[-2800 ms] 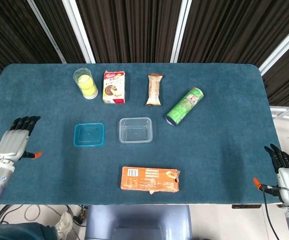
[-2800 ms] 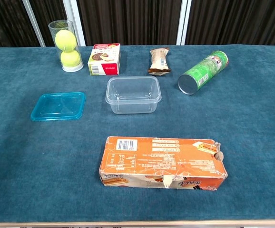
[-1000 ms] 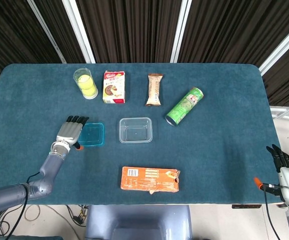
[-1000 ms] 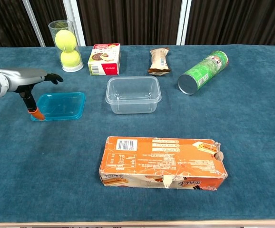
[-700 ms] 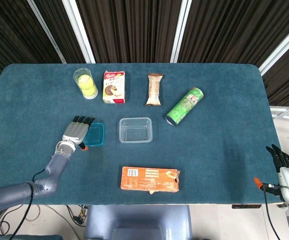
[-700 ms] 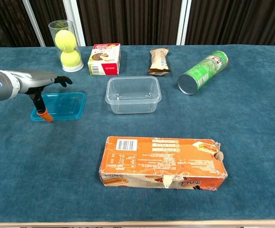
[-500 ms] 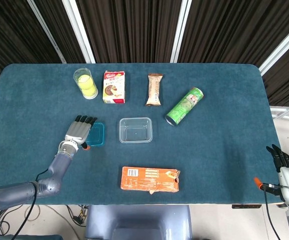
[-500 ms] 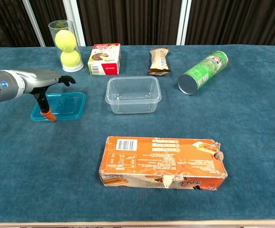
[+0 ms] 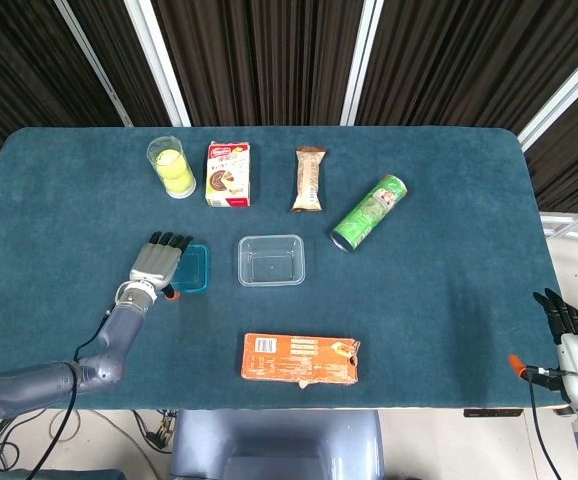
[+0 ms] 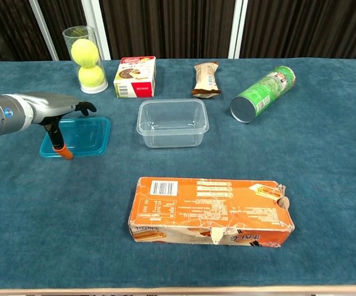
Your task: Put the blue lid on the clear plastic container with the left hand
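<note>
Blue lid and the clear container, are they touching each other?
Apart. The chest view shows a strip of bare table cloth between the blue lid and the clear container; the head view shows the same gap.

bare cloth between blue lid (image 10: 82, 137) and clear plastic container (image 10: 172, 123)

Teal surface (image 10: 326, 185); translucent blue lid (image 10: 82, 137); clear container (image 10: 172, 123); green chip can (image 10: 263, 93); orange box (image 10: 210, 211); yellow-green tennis balls (image 10: 85, 63); grey left hand (image 9: 154, 262), orange thumb tip.
</note>
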Robot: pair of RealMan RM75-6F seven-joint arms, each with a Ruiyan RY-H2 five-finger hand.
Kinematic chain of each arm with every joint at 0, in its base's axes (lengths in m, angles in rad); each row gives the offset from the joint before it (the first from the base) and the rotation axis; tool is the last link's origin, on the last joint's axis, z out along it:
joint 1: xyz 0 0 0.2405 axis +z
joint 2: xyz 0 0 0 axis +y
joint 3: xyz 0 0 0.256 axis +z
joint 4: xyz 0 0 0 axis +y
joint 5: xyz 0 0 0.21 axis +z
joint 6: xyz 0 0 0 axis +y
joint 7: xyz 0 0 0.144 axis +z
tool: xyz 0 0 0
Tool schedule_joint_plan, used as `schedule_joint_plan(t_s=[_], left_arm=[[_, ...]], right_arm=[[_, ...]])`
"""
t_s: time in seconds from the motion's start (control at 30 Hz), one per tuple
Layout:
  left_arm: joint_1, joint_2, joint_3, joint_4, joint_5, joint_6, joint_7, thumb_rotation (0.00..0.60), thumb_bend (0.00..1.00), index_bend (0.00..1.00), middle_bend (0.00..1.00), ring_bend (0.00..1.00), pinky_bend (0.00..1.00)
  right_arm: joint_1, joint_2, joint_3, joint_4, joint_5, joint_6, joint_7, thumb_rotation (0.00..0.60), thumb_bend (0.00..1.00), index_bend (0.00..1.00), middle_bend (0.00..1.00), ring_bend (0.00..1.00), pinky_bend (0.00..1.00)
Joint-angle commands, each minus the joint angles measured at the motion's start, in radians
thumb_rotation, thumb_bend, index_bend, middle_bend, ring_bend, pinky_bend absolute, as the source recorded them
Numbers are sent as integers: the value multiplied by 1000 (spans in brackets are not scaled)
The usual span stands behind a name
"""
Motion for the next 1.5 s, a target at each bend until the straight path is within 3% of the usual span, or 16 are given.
schedule_joint_plan(t_s=[0.03, 0.5, 0.73, 0.83, 1.5], left_arm=[[0, 0, 4, -1, 4, 0, 1, 600, 36, 0, 87, 0, 15], [-1, -19, 13, 17, 18, 19, 14, 600, 54, 3, 167, 0, 17], [2, -32, 15, 31, 29, 54, 38, 600, 295, 45, 238, 0, 17], [1, -29, 11, 29, 23, 51, 45, 600, 340, 51, 246, 0, 17], [-4, 113, -29, -41, 24, -75, -64, 600, 340, 64, 237, 0, 17]], right_arm=[[1, 0, 0, 0, 1, -2, 0, 600, 292, 96, 0, 0, 0], [1, 2, 2, -1, 3, -3, 3, 600, 291, 96, 0, 0, 0], [1, 3, 2, -4, 4, -6, 8, 600, 291, 96, 0, 0, 0], [1, 4, 2, -6, 5, -7, 9, 600, 291, 96, 0, 0, 0], [-1, 4, 2, -8, 8, -6, 8, 600, 292, 97, 0, 0, 0]])
